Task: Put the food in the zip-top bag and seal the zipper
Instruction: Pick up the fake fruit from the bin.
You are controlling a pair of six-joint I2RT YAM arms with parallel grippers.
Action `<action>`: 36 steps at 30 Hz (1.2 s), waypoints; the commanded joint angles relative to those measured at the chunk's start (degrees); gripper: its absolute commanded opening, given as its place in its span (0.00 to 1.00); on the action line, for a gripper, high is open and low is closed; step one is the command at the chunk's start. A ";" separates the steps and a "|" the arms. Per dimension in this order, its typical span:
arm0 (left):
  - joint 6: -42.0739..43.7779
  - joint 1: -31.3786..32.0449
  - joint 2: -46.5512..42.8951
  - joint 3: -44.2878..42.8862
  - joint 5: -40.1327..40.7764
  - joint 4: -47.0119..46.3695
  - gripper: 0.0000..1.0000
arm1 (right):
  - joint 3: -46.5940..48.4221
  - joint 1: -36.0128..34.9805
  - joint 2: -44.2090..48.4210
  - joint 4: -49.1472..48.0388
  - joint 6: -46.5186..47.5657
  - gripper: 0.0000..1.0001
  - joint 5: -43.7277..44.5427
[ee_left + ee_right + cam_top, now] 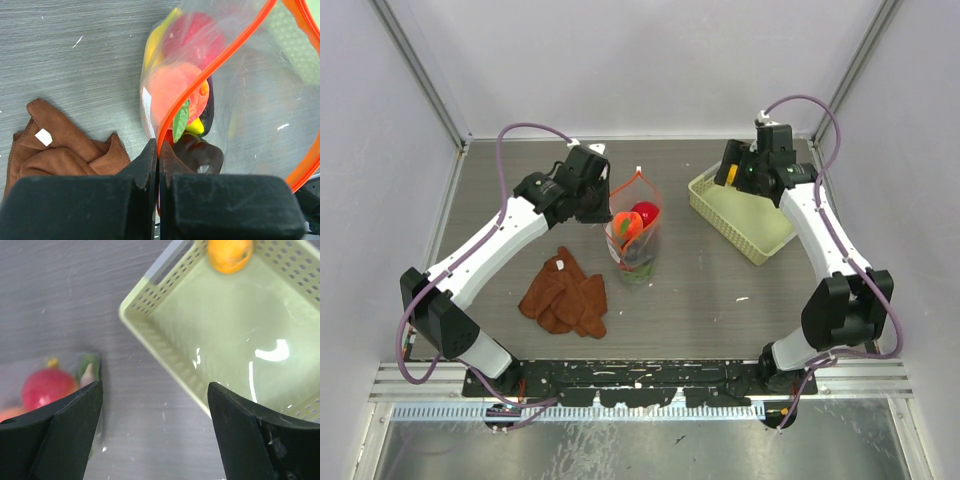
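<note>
At far left a rust-brown cloth lies crumpled on the table. Your left gripper is clamped on the orange-red zipper, holding the clear zip-top bag upright and open at table centre. Inside it are a peach, a red apple and a banana. To the right sits a pale green basket with one orange-yellow piece in its far corner. Your right gripper hangs over the basket's near rim, fingers wide apart. Loading looks nearly done. Next, reach deeper, grasp that piece and carry it to the bag's mouth.
</note>
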State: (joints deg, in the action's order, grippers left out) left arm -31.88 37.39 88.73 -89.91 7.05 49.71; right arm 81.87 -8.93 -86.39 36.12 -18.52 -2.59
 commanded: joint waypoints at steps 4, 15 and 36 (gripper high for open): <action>1.03 -0.37 -0.36 -2.29 0.08 -1.28 0.00 | -4.73 7.11 -6.69 -22.11 -3.29 0.86 2.12; 1.53 -0.36 0.55 -2.65 -0.90 -0.97 0.00 | -2.69 12.39 -23.45 -37.79 -15.70 0.80 -1.99; 2.05 -0.42 0.71 -1.32 -1.67 -1.14 0.00 | -5.62 13.41 -35.78 -55.37 -32.25 0.82 -0.22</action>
State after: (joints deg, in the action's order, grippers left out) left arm -30.59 37.36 90.00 -89.91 5.93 49.76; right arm 78.06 4.05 -122.45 -12.80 -46.54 -6.04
